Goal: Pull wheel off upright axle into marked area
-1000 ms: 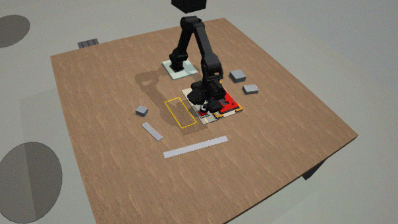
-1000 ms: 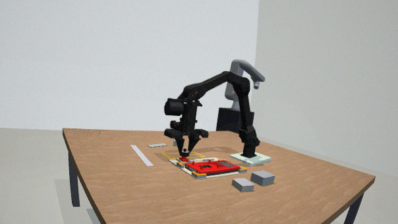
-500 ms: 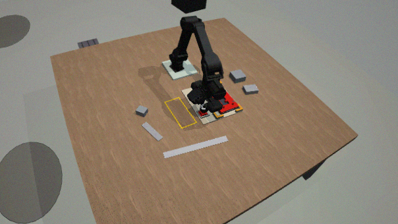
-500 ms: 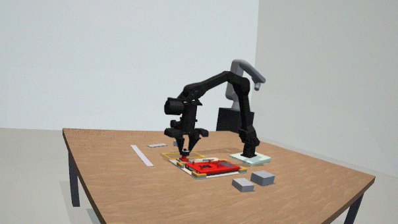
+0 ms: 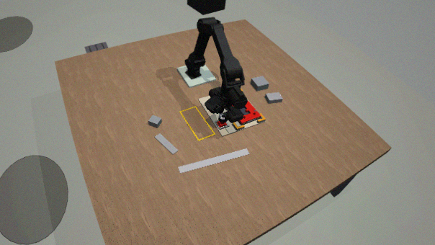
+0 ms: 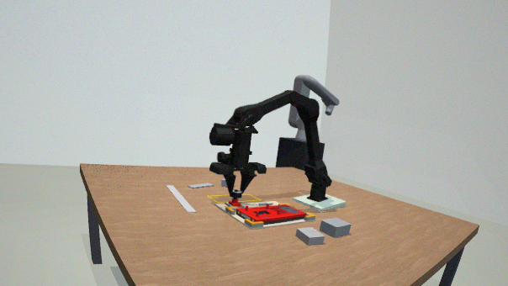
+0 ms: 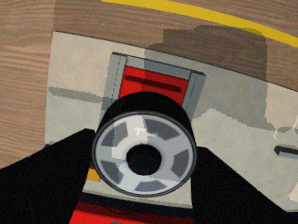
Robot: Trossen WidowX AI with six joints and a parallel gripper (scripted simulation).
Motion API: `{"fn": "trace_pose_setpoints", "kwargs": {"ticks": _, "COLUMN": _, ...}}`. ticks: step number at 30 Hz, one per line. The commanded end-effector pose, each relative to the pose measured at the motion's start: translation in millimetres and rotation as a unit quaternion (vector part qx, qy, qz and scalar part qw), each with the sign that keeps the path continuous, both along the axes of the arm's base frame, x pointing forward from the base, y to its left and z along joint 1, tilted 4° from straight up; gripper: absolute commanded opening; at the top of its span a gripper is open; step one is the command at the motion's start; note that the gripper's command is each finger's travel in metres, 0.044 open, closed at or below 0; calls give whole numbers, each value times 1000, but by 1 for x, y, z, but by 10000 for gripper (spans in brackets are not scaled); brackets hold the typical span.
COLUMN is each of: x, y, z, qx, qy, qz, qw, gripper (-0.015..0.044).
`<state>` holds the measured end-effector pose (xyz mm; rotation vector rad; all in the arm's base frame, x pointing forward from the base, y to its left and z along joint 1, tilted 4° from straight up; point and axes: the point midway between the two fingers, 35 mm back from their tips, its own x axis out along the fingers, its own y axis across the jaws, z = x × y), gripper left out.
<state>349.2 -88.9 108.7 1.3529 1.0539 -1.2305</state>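
The wheel (image 5: 222,117) (image 6: 236,193) (image 7: 119,152) has a black tyre and a silver, spoked face turned up. My gripper (image 6: 237,193) (image 7: 144,148) is shut on it, with one black finger at each side of the tyre. The wheel is just above the red axle base (image 5: 222,124) (image 6: 235,203) (image 7: 150,82) at the board's edge. The wheel's centre is dark; the axle is hidden, and I cannot tell whether it is still inside the hub. The marked area, a yellow outline (image 5: 189,125) (image 6: 209,196) (image 7: 200,12), lies beside the board.
The pale board (image 5: 224,132) (image 7: 75,65) also carries a red plate (image 5: 254,113) (image 6: 271,214) with orange corner pieces. Two grey blocks (image 5: 259,83) (image 5: 274,97) lie beyond it. Another block (image 5: 155,121) and two pale strips (image 5: 214,161) (image 5: 166,143) lie around the marked area.
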Motion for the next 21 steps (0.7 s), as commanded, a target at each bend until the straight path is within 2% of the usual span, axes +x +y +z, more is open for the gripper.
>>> {"fn": "trace_pose_setpoints", "kwargs": {"ticks": 1, "x": 0, "y": 0, "z": 5, "qx": -1, "qy": -4, "qz": -1, "qw": 1000, "gripper": 0}}
{"fn": "trace_pose_setpoints", "kwargs": {"ticks": 21, "x": -1, "y": 0, "z": 12, "qx": -2, "qy": -3, "qz": -2, "qw": 1000, "gripper": 0}}
